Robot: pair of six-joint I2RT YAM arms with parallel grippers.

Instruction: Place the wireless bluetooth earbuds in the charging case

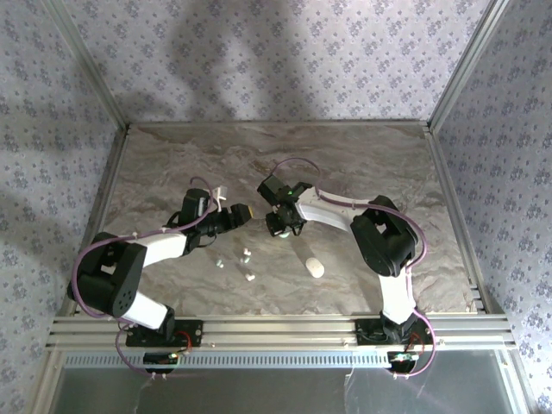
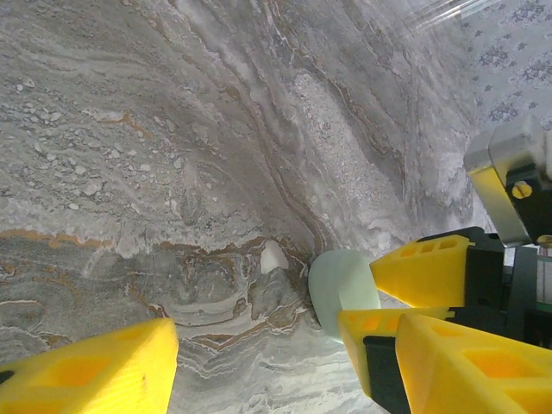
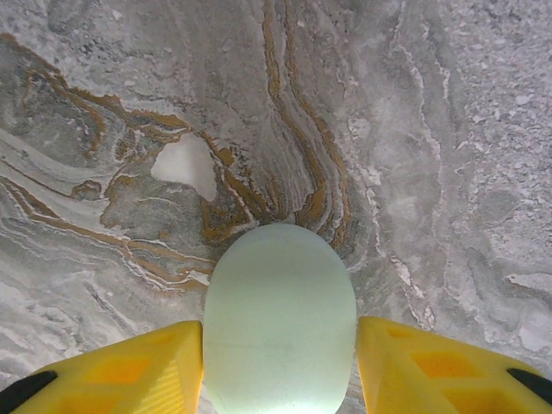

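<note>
My right gripper [image 3: 278, 331] is shut on a mint oval charging case [image 3: 280, 315], with a yellow finger pressed against each side, low over the marble table. From above, the right gripper [image 1: 280, 226] and the mint case [image 1: 278, 231] sit near the table's middle. My left gripper [image 1: 242, 211] stands open just left of them with nothing between its fingers. In the left wrist view the mint case [image 2: 341, 289] lies ahead to the right, held by the right arm's fingers [image 2: 423, 272]. Four tiny earbuds, two white and two mint, lie loose nearer the front.
A white oval case [image 1: 316, 267] lies on the table right of the earbuds. Metal frame posts and patterned walls close in the table [image 1: 172, 159] on three sides. The rail with both arm bases runs along the front edge.
</note>
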